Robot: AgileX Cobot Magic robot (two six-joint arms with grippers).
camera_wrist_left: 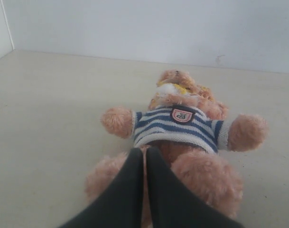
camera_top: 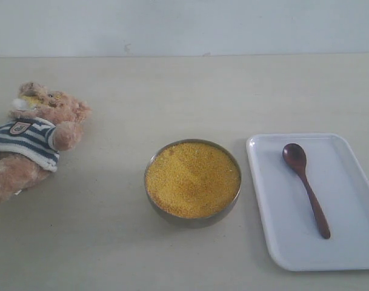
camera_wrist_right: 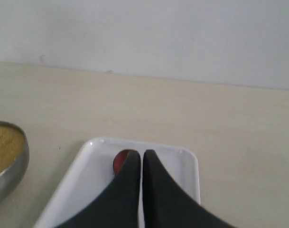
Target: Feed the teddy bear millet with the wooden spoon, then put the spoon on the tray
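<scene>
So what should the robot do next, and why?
Probably nothing big. The wooden spoon already lies on the tray, and yellow grains show on the teddy bear's muzzle, so the feeding looks done. I'd just pull the shut right end effector back from the tray.

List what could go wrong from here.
Millet fills the metal bowl nearly to its rim, so scooping could spill grains. The wooden spoon lies flat on the tray; the shut right gripper might slip on its slim handle. The teddy bear lies apart from the bowl, so grains may drop in transit.
</scene>
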